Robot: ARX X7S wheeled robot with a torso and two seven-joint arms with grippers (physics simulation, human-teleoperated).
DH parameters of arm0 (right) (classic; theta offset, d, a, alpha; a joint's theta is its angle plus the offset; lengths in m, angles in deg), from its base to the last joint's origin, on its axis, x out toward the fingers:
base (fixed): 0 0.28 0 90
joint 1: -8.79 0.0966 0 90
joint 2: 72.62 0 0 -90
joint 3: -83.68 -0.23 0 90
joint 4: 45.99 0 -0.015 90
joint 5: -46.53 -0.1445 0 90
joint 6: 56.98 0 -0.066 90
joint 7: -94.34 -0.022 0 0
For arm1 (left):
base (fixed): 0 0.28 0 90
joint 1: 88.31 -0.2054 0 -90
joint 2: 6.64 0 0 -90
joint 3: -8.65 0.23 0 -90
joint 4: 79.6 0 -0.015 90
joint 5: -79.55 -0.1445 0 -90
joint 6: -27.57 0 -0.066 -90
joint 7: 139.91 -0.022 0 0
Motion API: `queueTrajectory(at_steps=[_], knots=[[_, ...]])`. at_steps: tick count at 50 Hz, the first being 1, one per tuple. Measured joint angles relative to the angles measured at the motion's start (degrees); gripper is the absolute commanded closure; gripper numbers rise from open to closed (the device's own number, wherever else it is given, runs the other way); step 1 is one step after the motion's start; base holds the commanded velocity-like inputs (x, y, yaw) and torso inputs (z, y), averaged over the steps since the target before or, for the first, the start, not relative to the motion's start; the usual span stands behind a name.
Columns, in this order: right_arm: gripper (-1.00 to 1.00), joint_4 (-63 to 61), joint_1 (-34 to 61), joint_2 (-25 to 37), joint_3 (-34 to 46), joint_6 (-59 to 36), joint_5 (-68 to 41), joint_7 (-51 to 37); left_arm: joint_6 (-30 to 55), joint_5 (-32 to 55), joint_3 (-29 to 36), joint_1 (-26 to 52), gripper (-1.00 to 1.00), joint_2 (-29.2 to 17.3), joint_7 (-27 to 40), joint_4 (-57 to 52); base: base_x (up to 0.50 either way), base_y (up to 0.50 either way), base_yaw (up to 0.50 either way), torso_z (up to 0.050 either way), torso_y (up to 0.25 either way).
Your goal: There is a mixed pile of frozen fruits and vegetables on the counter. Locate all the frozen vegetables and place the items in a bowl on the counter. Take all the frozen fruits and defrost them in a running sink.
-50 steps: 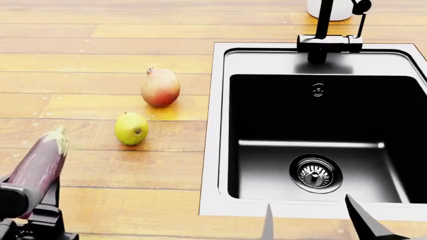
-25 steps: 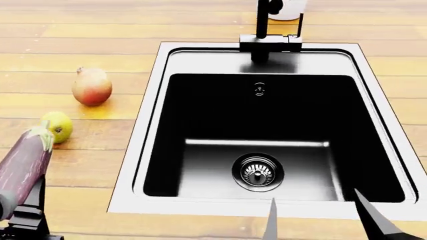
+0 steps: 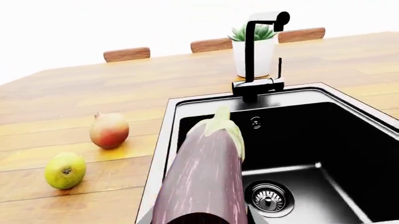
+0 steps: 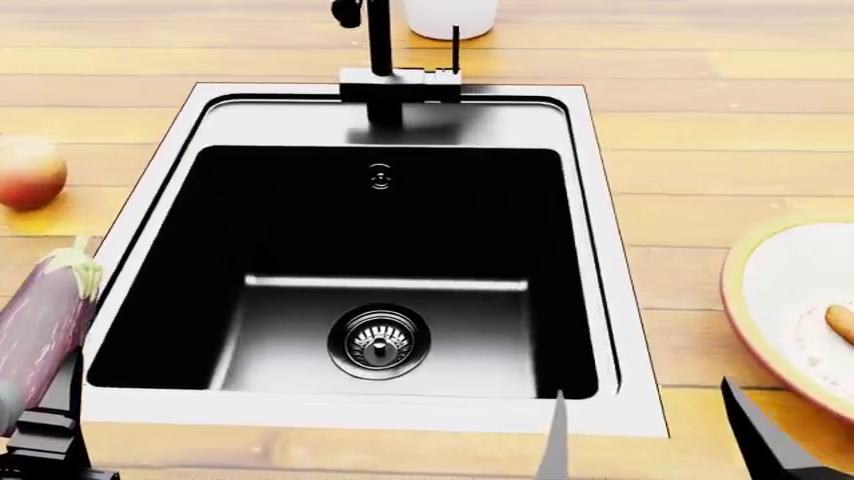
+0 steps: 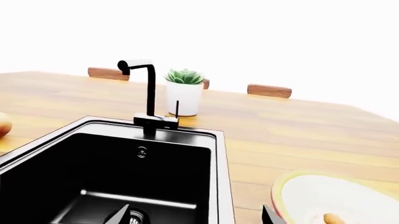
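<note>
My view has swung right: the bowl [image 4: 790, 318] now enters at right edge. My left hand [image 4: 34, 425] grips the eggplant [image 4: 43, 322]; right hand [image 4: 654, 440] open, empty. Transfer pending.

- A white pot [image 5: 184, 98] holding a green succulent [image 5: 184, 76] stands behind the faucet.
- Three brown wooden blocks [image 5: 268, 90] line the far edge.

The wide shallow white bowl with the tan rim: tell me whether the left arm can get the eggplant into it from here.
Probably not yet. The left gripper holds the purple eggplant left of the black sink; the bowl lies beyond its right side.
</note>
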Motion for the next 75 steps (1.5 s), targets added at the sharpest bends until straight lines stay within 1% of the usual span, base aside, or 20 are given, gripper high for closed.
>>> queueTrajectory(at_steps=[18, 40, 52, 61, 66, 75], knots=[[-1.00, -0.1, -0.7, 1.0, -0.3, 1.5, 0.1, -1.0, -0.6, 0.4, 0.4, -0.3, 1.00, -0.5, 0.3, 0.1, 0.00, -0.50, 0.00, 0.000, 0.000], [-1.00, 0.2, -0.1, 1.8, 1.4, 1.7, 0.8, -1.6, -1.4, 0.8, 1.1, -0.6, 1.00, -1.2, 0.8, 0.3, 0.03, -0.50, 0.00, 0.000, 0.000], [-1.00, -0.3, 0.5, 2.4, 3.7, 1.8, 3.7, -1.1, -1.6, 1.4, 1.0, -0.6, 1.00, -1.5, 1.1, 0.2, 0.39, -0.36, 0.00, 0.000, 0.001], [-1.00, -0.2, 0.2, 2.7, 3.6, 2.8, 3.4, -1.3, -1.3, 2.1, 0.4, -0.5, 1.00, -1.8, 1.6, -0.4, 0.36, -0.37, 0.00, 0.000, 0.001], [-1.00, 0.0, -0.1, 2.9, 3.4, 3.5, 3.2, -1.2, -0.4, 4.1, 0.0, 0.0, 1.00, -1.7, 2.0, -1.3, 0.00, 0.00, 0.00, 0.000, 0.002], [-1.00, 0.5, -0.8, 3.3, 2.7, 4.6, 1.7, -1.5, 5.0, 11.7, -0.9, 4.4, 1.00, -0.8, 5.1, -3.6, 0.00, 0.00, 0.00, 0.000, 0.000]])
